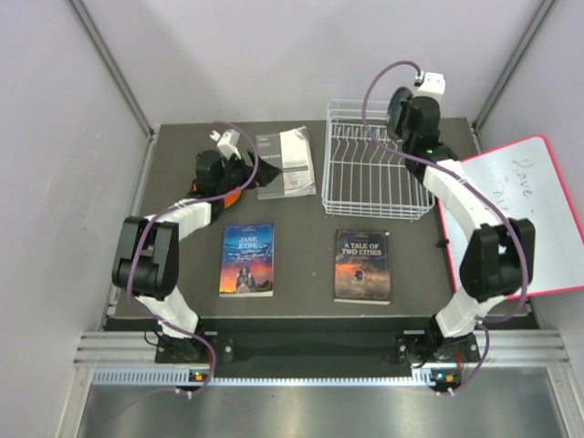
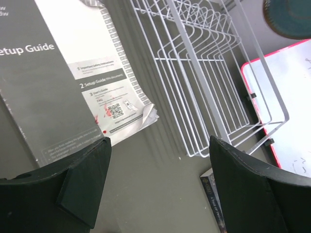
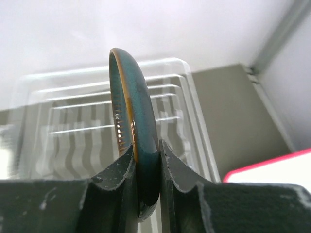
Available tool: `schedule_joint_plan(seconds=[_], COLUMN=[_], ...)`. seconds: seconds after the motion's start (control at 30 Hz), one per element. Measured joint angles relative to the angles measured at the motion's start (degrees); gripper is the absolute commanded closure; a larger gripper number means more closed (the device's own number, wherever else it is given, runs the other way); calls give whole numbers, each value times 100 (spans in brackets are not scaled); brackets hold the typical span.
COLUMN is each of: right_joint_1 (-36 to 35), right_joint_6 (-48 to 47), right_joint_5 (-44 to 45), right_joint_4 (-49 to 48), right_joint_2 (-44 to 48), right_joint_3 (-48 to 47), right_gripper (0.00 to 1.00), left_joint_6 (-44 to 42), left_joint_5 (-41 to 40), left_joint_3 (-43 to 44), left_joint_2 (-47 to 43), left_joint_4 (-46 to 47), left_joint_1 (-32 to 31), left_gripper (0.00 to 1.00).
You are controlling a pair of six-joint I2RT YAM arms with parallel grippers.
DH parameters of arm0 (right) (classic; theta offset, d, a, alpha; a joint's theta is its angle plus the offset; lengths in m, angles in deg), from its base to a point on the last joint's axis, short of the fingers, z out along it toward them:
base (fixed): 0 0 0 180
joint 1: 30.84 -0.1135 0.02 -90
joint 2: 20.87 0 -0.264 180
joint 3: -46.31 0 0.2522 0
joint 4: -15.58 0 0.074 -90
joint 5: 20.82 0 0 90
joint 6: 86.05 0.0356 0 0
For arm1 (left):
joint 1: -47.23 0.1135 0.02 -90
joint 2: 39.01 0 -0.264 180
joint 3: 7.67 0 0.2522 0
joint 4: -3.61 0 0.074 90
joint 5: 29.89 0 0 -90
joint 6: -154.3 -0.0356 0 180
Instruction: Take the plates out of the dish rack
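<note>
Right jaws clamped on rim of teal plate (image 3: 133, 121), upright, edge-on, above dish rack (image 1: 374, 182), 1 o'clock corner. Left jaws apart, farther off, 10 o'clock.

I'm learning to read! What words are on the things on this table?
"JANE EYRE": on the left book
"A TALE OF TWO CITIES": on the right book
"Setup Guide": on the grey booklet; its finest print is too tiny to read
The whiteboard handwriting is too faint to read

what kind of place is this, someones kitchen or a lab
Most likely a robotics lab test cell, not a kitchen: two arms bolted to a dark table inside plain panel walls, with staged props: a dish rack, two paperbacks and a whiteboard.
</note>
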Motion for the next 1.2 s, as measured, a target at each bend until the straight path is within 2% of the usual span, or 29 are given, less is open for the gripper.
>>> schedule_joint_plan(seconds=[0.23,0.37,0.47,0.77,1.03,1.13,1.2], right_joint_1=[17,-22,-96,-463,-730,-772,-780], right_joint_6=[1047,1676,2031,2660,3047,3316,3543], right_joint_5=[-2240,-3473,-4054,-4870,-5213,-5396,-5545], right_joint_4=[-144,-389,-424,-1082,-1770,-2153,-2452], right_joint_2=[1113,1128,1062,1012,669,461,293], right_joint_3=[809,1512,1941,2354,2387,2452,2490], right_gripper=[100,100,100,100,100,100,100], left_joint_6=[254,511,728,1163,1226,1285,1331], left_joint_5=[407,599,719,846,841,841,844], left_joint_3=[140,144,144,79,33,-7,-35], left_joint_2=[46,144,210,236,389,424,448], left_joint_4=[210,542,841,1589,1733,1810,1923], left_joint_1=[0,0,0,-57,-190,-275,-337], left_gripper=[13,13,13,13,14,20,31])
